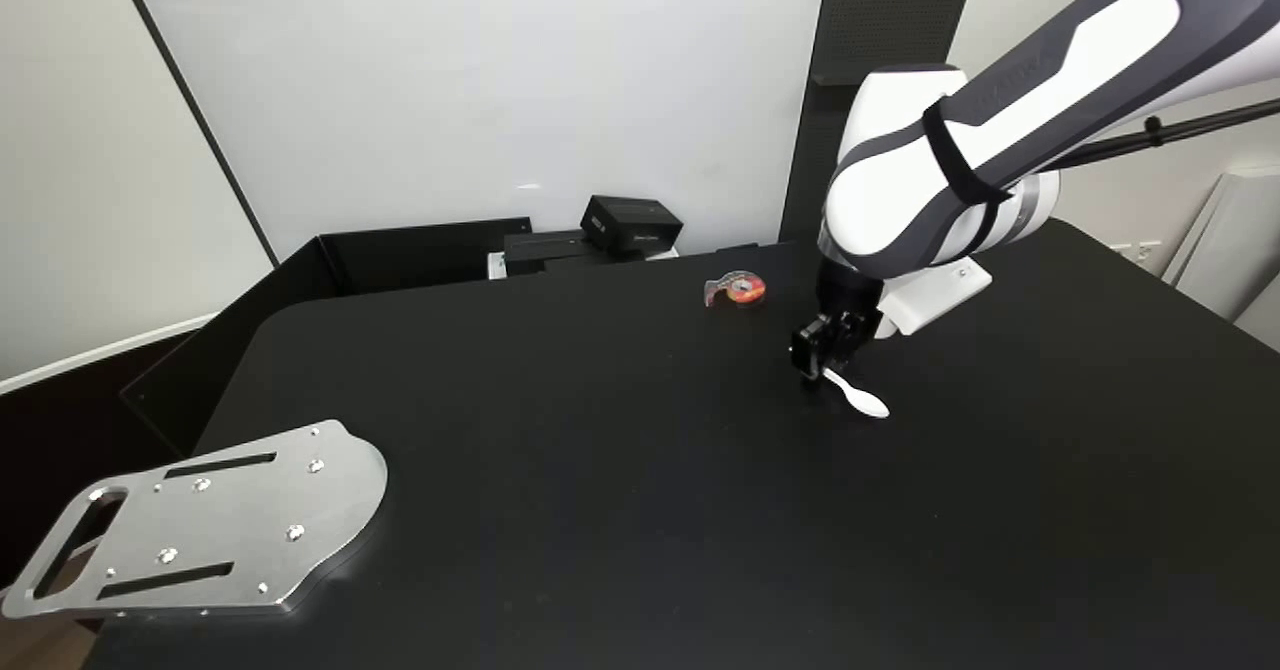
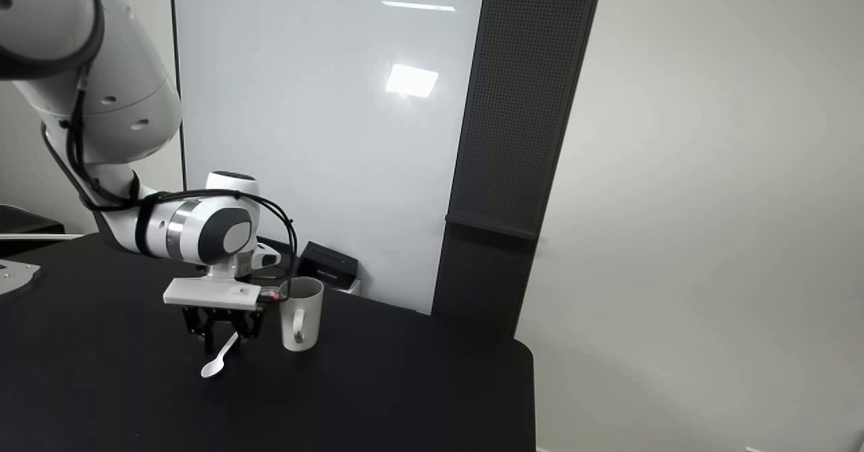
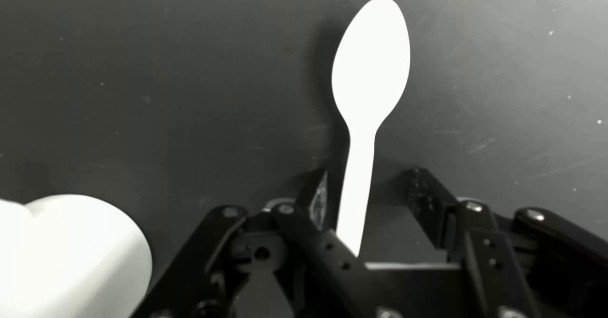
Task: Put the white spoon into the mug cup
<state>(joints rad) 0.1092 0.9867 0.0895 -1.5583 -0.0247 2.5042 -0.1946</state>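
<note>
The white spoon (image 1: pixel 862 400) lies on the black table, and its bowl (image 3: pixel 373 66) points away from my gripper in the wrist view. My gripper (image 3: pixel 370 185) straddles the handle, one finger on each side. Dark table shows between the handle and each finger, the left one being nearer, so the jaws are partly open and hold nothing. The handle's end is hidden behind a finger link. Beside the gripper in an exterior view, the white mug cup (image 2: pixel 302 317) stands upright, handle facing that camera. Its rounded white side (image 3: pixel 90 261) fills the wrist view's lower left corner.
A clear tape dispenser with a red-orange roll (image 1: pixel 745 290) lies on the table behind the gripper. Black boxes (image 1: pixel 632 225) sit at the back edge by the white wall. A silver metal plate (image 1: pixel 240 515) is at the table's far side from the arm.
</note>
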